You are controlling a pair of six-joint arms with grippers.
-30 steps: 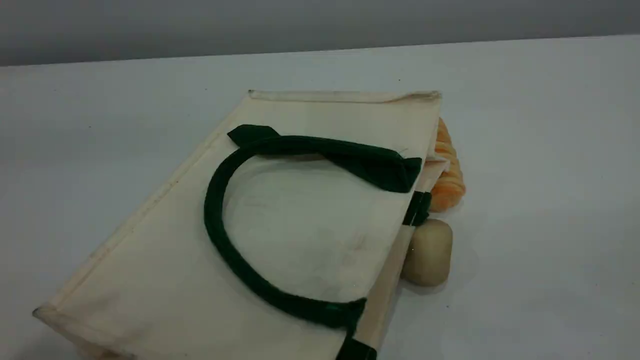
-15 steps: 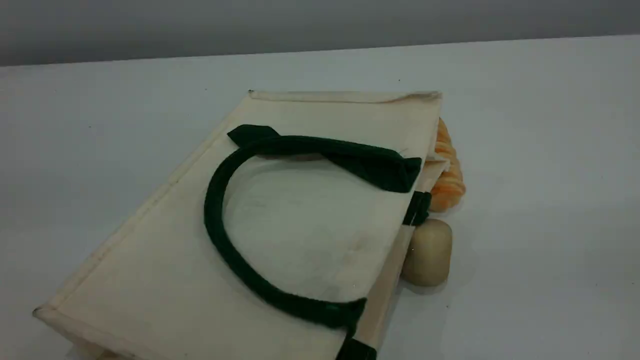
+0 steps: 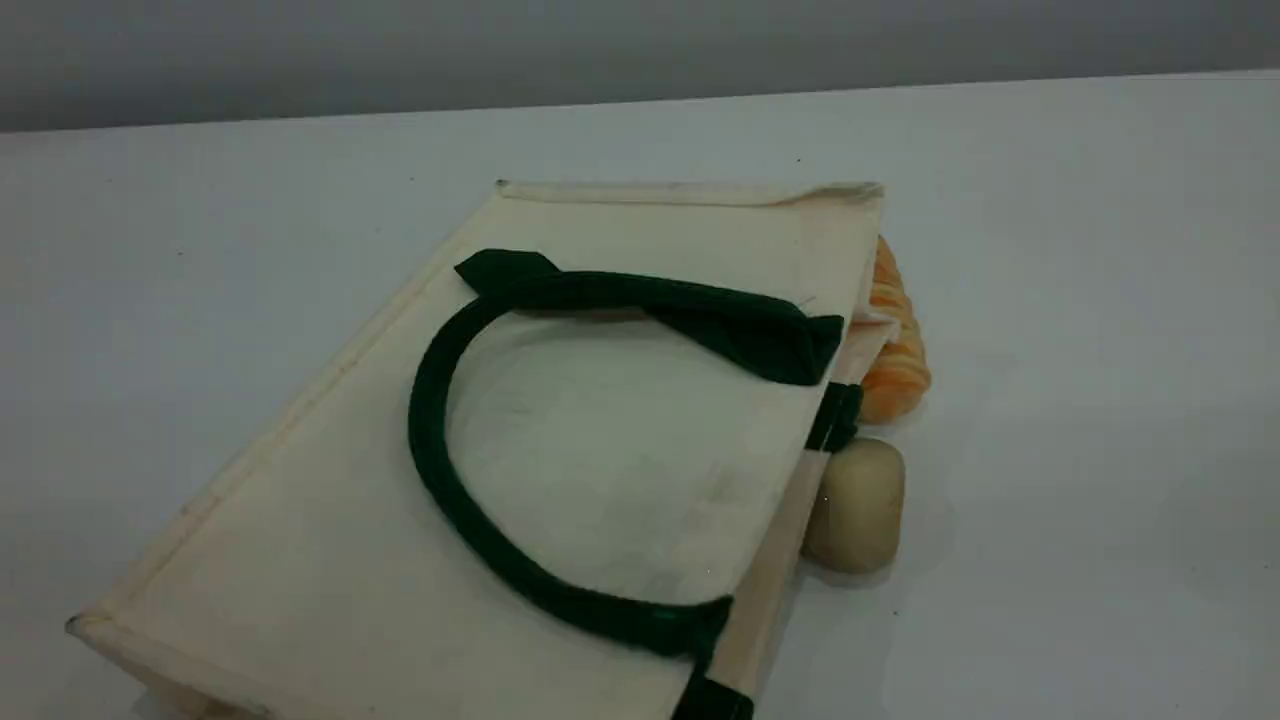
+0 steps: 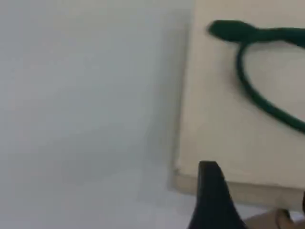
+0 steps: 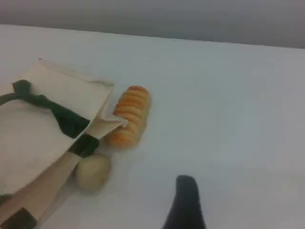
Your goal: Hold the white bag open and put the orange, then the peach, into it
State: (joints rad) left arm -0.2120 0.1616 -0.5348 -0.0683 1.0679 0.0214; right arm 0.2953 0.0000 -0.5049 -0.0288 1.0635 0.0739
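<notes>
The white bag (image 3: pixel 620 470) lies flat on its side across the table, one dark green handle (image 3: pixel 425 430) looped over its upper face, its mouth toward the right. In the left wrist view my left gripper's dark fingertip (image 4: pixel 209 183) hovers over a corner of the bag (image 4: pixel 214 105), with nothing between the jaws. On the right, my other gripper's fingertip (image 5: pixel 186 195) hangs over bare table, well apart from the bag (image 5: pixel 28 143), and holds nothing. The orange and the peach are out of view. Neither arm shows in the scene view.
An orange-and-cream striped bread roll (image 3: pixel 897 350) (image 5: pixel 129 117) and a beige lump (image 3: pixel 855 505) (image 5: pixel 91 172) lie against the bag's mouth. A small tan patch (image 4: pixel 279 220) peeks out past the bag's edge; what it is I cannot tell. White table stretches to the right.
</notes>
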